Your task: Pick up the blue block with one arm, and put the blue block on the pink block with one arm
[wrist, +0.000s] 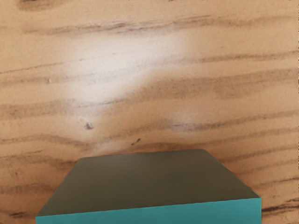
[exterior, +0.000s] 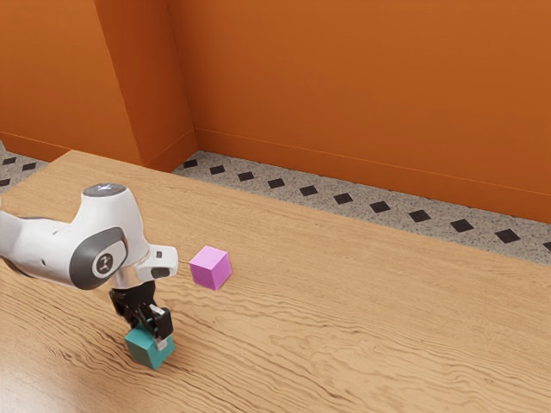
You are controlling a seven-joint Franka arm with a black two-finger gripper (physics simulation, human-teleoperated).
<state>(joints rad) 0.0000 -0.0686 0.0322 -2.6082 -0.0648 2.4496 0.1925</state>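
Note:
The blue block [exterior: 150, 350], teal-blue in colour, rests on the wooden table [exterior: 362, 327] near its front edge at the exterior view's left. My gripper [exterior: 150, 334] points straight down over it, and its black fingers [exterior: 161, 325] press the block's upper part from two sides, so it is shut on the block. In the wrist view the blue block [wrist: 149, 186] shows large and close under my hand. The pink block [exterior: 211, 267] sits on the table a short way beyond and to the exterior view's right of the gripper, apart from the blue block.
The tabletop stretches wide toward the exterior view's right. Behind the table lie a speckled floor [exterior: 379, 206] and orange walls [exterior: 362, 77]. My white arm [exterior: 60, 249] comes in from the exterior view's left.

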